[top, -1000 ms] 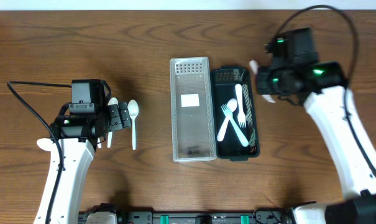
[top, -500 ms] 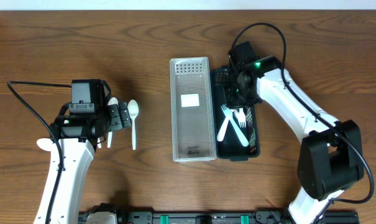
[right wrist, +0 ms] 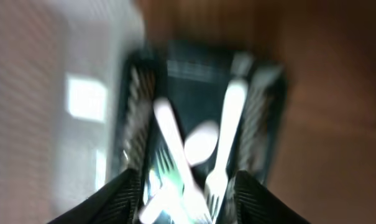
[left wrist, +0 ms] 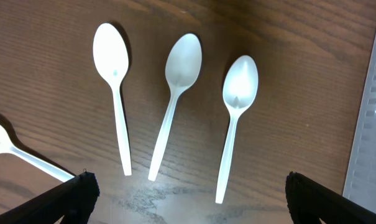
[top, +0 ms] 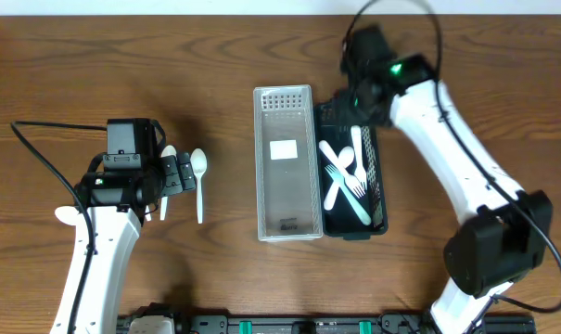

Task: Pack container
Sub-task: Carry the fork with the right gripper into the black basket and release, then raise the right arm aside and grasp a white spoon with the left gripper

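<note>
1. Landmark: clear tray, perforated, lying lengthwise on the table. It has a pale rectangular patch on its floor.
2. Black container lies parallel to the clear tray, against its right long side.
3. White cutlery lies crossed inside the black container. The right wrist view is badly blurred. A fork and a rounded spoon bowl can just be made out.
4. Right gripper is over the far end of the black container, just right of the tray's far right corner. In the wrist view its fingers are about half open, with nothing pinched between them.
5. Left gripper is well to the left of the tray. Its fingertips sit far apart at the bottom corners of the wrist view and grip nothing.
6. Four white spoons lie on the wood to the left of the tray, under the left gripper.
   - Three lie roughly side by side, bowls toward the top of the wrist view.
   - The fourth, farthest from the tray, is only partly in frame.
</note>
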Controlling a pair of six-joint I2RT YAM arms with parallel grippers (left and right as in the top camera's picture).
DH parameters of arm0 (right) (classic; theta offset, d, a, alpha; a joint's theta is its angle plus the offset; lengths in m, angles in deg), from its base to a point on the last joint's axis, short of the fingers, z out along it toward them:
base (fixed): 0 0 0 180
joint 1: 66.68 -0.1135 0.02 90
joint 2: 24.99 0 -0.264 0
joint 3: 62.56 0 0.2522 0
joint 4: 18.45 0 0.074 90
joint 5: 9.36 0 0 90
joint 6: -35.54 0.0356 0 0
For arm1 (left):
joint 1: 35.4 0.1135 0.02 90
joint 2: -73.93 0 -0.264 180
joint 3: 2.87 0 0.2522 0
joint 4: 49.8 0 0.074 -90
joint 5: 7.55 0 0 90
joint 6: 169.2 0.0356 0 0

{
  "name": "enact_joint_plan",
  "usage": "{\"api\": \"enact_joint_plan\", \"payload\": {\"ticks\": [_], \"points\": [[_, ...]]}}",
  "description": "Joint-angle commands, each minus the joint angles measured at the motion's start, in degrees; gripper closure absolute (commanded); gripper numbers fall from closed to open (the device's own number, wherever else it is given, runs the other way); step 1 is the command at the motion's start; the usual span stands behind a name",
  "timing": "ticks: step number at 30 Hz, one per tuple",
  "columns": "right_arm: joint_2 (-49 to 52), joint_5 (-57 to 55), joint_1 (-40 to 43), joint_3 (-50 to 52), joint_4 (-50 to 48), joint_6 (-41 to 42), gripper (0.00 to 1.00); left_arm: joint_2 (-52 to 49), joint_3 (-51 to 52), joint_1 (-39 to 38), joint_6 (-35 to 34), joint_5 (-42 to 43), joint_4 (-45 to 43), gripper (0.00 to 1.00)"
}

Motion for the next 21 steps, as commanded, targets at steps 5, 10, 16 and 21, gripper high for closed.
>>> {"api": "enact_joint_plan", "payload": {"ticks": [5,10,16,21], "points": [[-3.2,-2.4,11.6,-14.0,5.6,-1.0,0.39,0.8,-1.3,-1.9,3.1,2.1,1.7,0.02],[-2.5,-1.8,22.3,-11.6,9.5,-1.1,0.26,-0.3,-1.3,-8.5,5.3,2.1,4.2,0.02],[-2.5,-1.5,28.2,-2.9,7.6,-5.0,0.21,-7.4,-1.3,-10.2,1.2,2.1,1.9,0.02],[-2.5,-1.6,28.6,5.9,3.2,-6.3,0.20,-15.5,-1.3,-8.2,-0.1,3.0,-1.7,0.02]]}}
